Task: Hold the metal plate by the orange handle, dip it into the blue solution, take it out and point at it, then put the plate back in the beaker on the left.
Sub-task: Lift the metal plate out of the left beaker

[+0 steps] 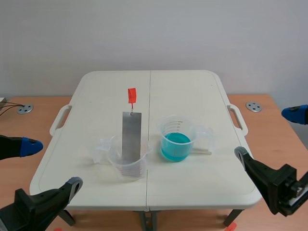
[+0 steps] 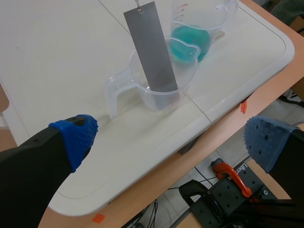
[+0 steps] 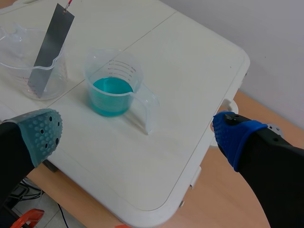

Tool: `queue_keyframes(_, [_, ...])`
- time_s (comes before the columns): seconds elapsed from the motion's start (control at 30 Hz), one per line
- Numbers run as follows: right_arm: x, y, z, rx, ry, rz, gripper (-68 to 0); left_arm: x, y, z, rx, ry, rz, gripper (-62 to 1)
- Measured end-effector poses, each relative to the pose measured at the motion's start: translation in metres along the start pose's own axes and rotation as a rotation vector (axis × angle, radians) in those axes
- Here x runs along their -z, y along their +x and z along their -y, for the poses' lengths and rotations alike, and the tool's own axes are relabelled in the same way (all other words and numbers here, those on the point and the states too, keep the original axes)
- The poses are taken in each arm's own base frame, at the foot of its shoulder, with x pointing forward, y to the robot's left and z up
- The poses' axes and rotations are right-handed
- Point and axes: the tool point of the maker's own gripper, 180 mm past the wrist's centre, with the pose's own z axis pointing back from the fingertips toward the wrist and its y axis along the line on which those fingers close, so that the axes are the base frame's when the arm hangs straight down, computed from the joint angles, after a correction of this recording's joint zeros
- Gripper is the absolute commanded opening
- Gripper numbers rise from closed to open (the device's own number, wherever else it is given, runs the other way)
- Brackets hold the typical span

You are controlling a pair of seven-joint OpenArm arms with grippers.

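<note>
Scene view: a white folding table (image 1: pixel 192 96) holds two clear beakers side by side. The left, empty beaker (image 1: pixel 115 160) has the metal plate (image 1: pixel 131 137) standing in it, leaning back, with the orange handle (image 1: pixel 132 95) sticking up at its top. Just to its right sits the beaker of blue solution (image 1: pixel 175 139). The left gripper (image 1: pixel 53 163) and right gripper (image 1: pixel 266 134) hang high at the near corners, both spread wide and holding nothing. The small handle hangs from a thin link, so a careless pinch could likely swing the plate or tip the light beaker.

Left wrist view: the left gripper (image 2: pixel 171 137) is released, its blue pads far apart, with the empty beaker (image 2: pixel 142 95) and plate (image 2: pixel 152 47) ahead of it. The handle is out of view here, so aiming for it from this angle looks uncertain.

Right wrist view: the right gripper (image 3: pixel 138 132) is likewise released. The blue solution (image 3: pixel 110 90) lies ahead. The beakers stand close together, so a swinging plate might knock the rim and spill liquid.
</note>
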Motion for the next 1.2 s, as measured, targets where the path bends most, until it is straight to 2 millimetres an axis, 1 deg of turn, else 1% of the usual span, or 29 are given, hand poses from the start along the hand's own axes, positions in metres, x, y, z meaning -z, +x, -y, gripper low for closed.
queue_keyframes(0.03, [0.000,0.006,-0.001,0.005,0.004,0.033,-1.2,0.000,0.000,0.000,0.000,0.000,0.000,1.4])
queue_keyframes(0.07, [0.000,0.007,-0.001,0.004,0.003,0.036,-1.2,0.000,0.000,0.000,0.000,0.000,0.000,1.4])
queue_keyframes(0.43, [0.000,0.007,0.000,0.009,0.001,0.037,-1.2,0.000,0.000,0.000,0.000,0.000,-0.001,1.4])
queue_keyframes(0.53, [0.003,0.008,0.003,0.003,-0.001,0.034,-1.2,0.000,0.000,0.000,0.000,0.000,-0.001,1.4])
queue_keyframes(0.67, [0.006,0.014,0.009,0.055,-0.019,0.058,-1.2,0.000,0.000,0.000,0.000,0.000,-0.001,1.4])
queue_keyframes(0.7, [0.006,0.017,0.009,0.072,-0.016,0.069,-1.2,0.000,0.000,0.000,0.000,0.000,-0.001,-0.9])
queue_keyframes(0.73, [0.007,0.018,0.008,0.079,-0.010,0.074,-1.2,0.000,0.000,0.000,0.000,0.000,0.000,-10.6])
queue_keyframes(0.8, [0.008,0.021,0.007,0.092,0.004,0.086,-1.2,0.000,-0.001,0.000,0.001,0.000,-0.003,-36.3])
queue_keyframes(0.83, [0.010,0.023,0.007,0.102,0.002,0.092,-1.2,0.000,-0.001,0.000,0.001,0.000,-0.005,-48.2])
queue_keyframes(0.87, [0.013,0.023,0.007,0.105,0.005,0.090,-1.2,0.000,-0.001,0.000,0.000,0.000,-0.005,-57.3])
queue_keyframes(0.9, [0.016,0.024,0.005,0.108,0.012,0.084,-1.2,0.000,-0.001,0.000,0.002,0.000,-0.008,-59.6])
queue_keyframes(1.03, [0.031,0.030,-0.006,0.136,0.053,0.095,-1.2,0.000,-0.002,0.000,0.003,0.000,-0.009,-59.4])
queue_keyframes(1.1, [0.038,0.034,-0.008,0.153,0.052,0.110,-1.2,0.000,-0.002,0.000,0.004,0.000,-0.011,-59.4])
queue_keyframes(1.13, [0.041,0.034,-0.008,0.159,0.049,0.106,-1.2,-0.001,-0.004,0.001,0.005,-0.001,-0.016,-59.4])
queue_keyframes(1.2, [0.049,0.035,-0.009,0.172,0.048,0.112,-1.2,-0.007,-0.016,0.002,0.039,-0.003,-0.066,-59.4])
